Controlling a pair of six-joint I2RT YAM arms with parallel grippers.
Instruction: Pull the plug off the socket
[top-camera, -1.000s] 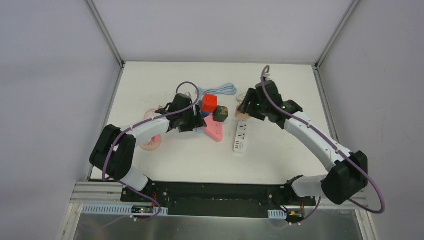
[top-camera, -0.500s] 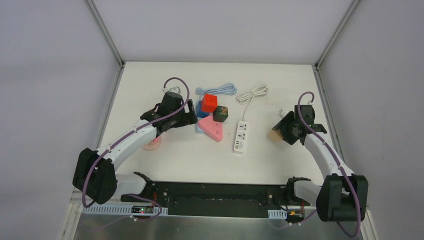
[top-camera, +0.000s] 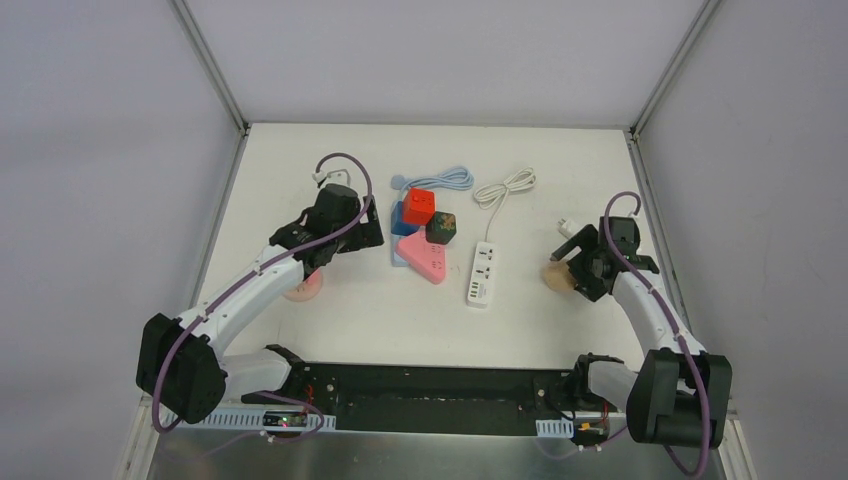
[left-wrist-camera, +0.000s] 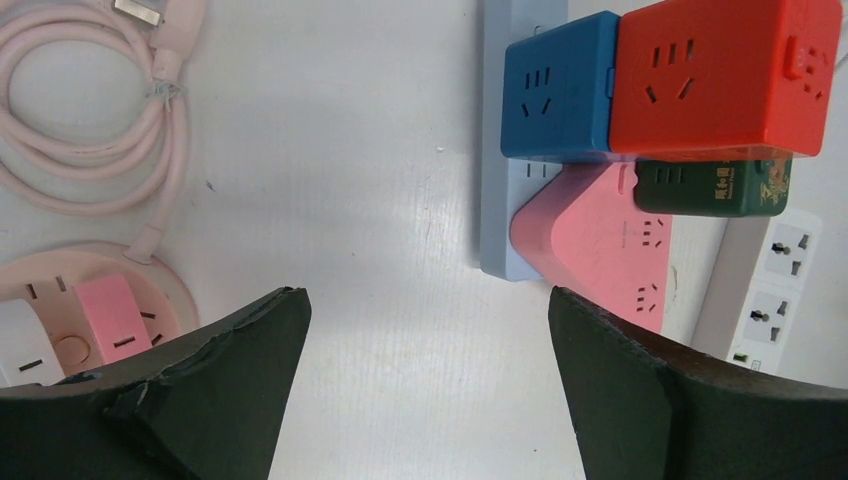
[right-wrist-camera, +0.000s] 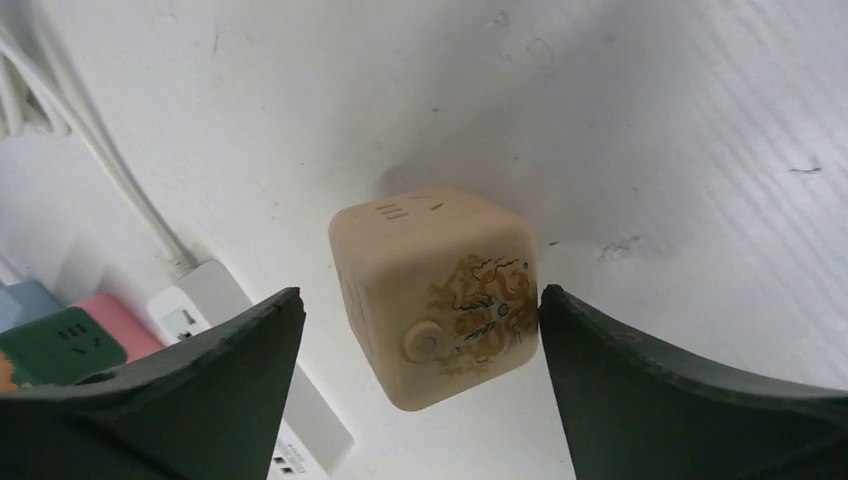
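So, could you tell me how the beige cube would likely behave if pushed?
The beige cube looks rigid and flat-faced, so it would probably slide, not roll. Its smooth faces and rounded corners suggest it might slip from a light pinch.

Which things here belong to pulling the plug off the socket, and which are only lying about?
Job in hand: beige cube socket, white plug, right gripper.

Lying about: red cube, blue cube, green cube, pink triangular socket, round pink socket, white power strip.
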